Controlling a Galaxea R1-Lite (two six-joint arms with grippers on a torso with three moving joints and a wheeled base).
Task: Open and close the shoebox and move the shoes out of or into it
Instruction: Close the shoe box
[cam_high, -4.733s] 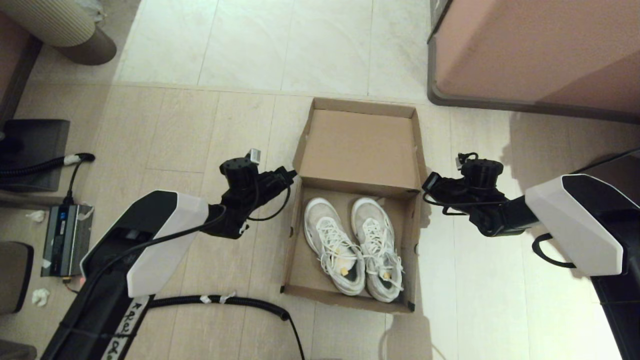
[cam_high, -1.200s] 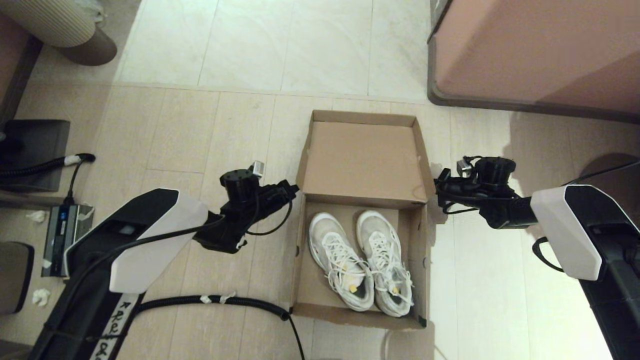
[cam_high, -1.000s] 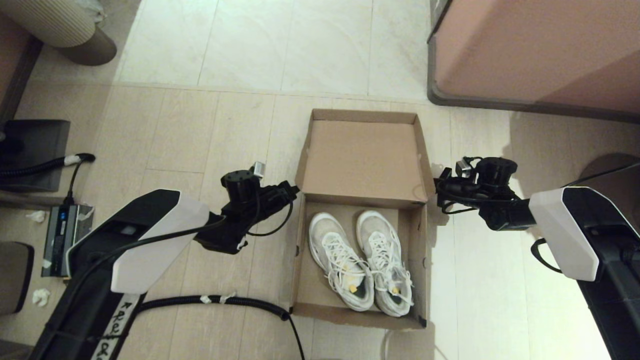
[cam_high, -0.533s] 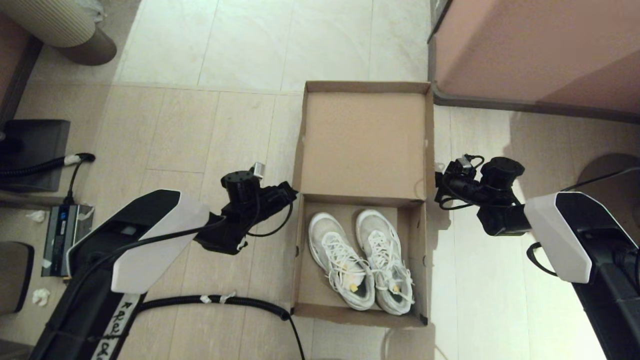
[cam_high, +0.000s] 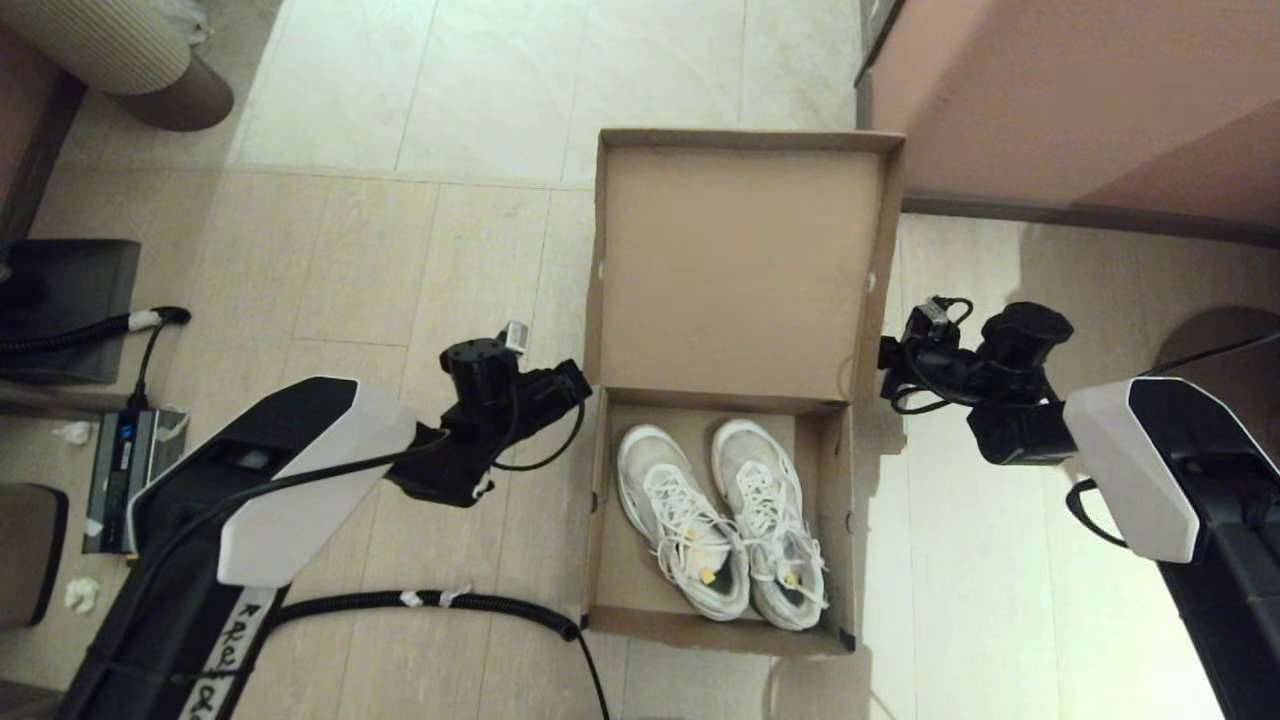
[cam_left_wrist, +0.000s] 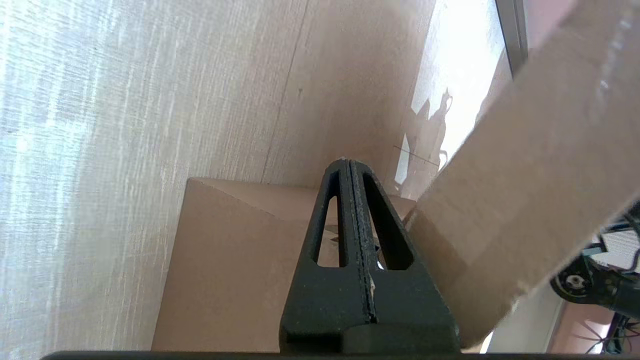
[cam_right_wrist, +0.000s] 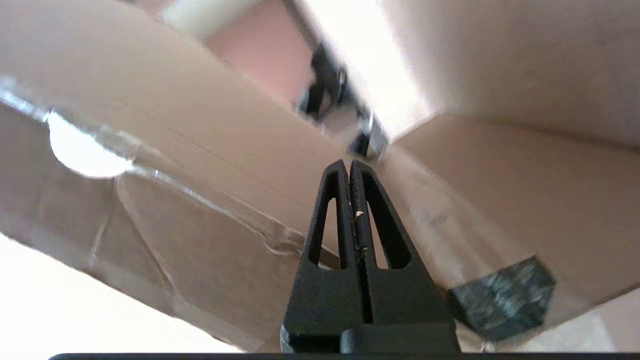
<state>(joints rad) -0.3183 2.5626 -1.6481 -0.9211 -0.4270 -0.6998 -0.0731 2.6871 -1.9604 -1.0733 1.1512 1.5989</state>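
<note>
From the head camera we look down on the shoebox (cam_high: 735, 400) sitting on the pale floor (cam_high: 420, 260), its hinged lid (cam_high: 735, 265) standing up and tilted toward the far side. The shoes (cam_high: 722, 520) lie side by side inside, toes toward the lid. Our left gripper (cam_high: 578, 378) sits right at the box's left wall near the hinge; our right gripper (cam_high: 885, 352) is up against the lid's right edge. A large pinkish-brown furniture block (cam_high: 1080, 100) crowds in just behind the lid on the right. A black corrugated cable (cam_high: 450, 602) snakes across the floor near the box's front left corner. Far left we see a grey power unit (cam_high: 125, 470) and crumpled paper scraps (cam_high: 82, 594). Handwriting runs along our left arm, but we cannot read it.

On the left wrist camera, the left gripper (cam_left_wrist: 350, 167) has its fingers pressed together with nothing between them, tip near the box's side wall (cam_left_wrist: 240, 260); the lid's edge (cam_left_wrist: 525, 200) slants past.

On the right wrist camera, the right gripper (cam_right_wrist: 349, 167) is likewise pinched closed and empty, nose against cardboard (cam_right_wrist: 210, 150), with a patch of black tape (cam_right_wrist: 505, 297) on a corner beside it.
</note>
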